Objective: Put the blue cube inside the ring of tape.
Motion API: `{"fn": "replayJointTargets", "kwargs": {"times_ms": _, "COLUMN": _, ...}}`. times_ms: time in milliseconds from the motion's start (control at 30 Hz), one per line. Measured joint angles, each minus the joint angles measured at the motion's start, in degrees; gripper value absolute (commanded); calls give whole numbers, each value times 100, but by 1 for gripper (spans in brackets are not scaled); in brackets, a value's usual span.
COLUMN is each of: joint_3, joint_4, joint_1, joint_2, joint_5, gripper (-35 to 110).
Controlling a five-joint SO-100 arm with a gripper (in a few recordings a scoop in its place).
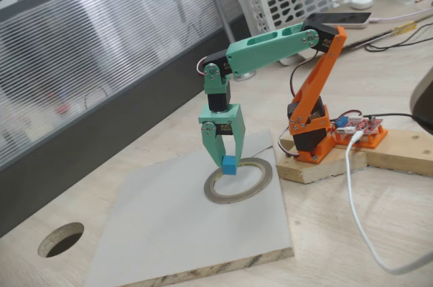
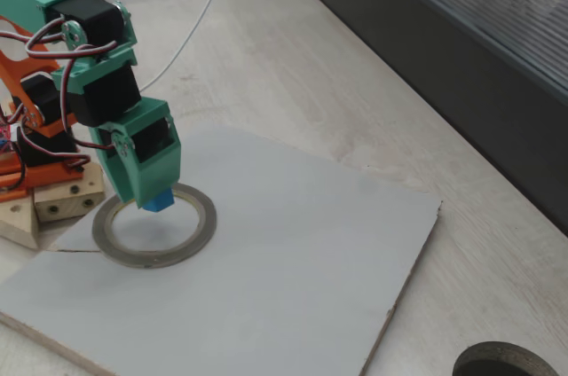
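The blue cube [image 1: 229, 164] [image 2: 158, 200] is a tiny sky-blue block held between the tips of my green gripper [image 1: 227, 160] [image 2: 153, 196], which is shut on it and points straight down. The ring of tape [image 1: 238, 181] [image 2: 154, 225] lies flat on a pale grey board [image 1: 169, 226] [image 2: 266, 252]. In both fixed views the cube hangs just above the ring, over its wide opening near the rim on the arm's side. The cube does not touch the board.
The arm's orange base [image 1: 312, 131] stands on a wooden block [image 1: 325, 162] right of the board. A white cable [image 1: 355, 212] trails over the table. A round dark hole [image 1: 61, 239] [image 2: 501, 363] is cut in the wooden tabletop. A dark wall panel [image 1: 101, 118] runs behind.
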Motion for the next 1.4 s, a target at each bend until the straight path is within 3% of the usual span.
{"fn": "replayJointTargets", "kwargs": {"times_ms": 1400, "joint_3": 694, "joint_4": 0, "joint_1": 0, "joint_2": 9, "joint_5": 44, "gripper": 2}}
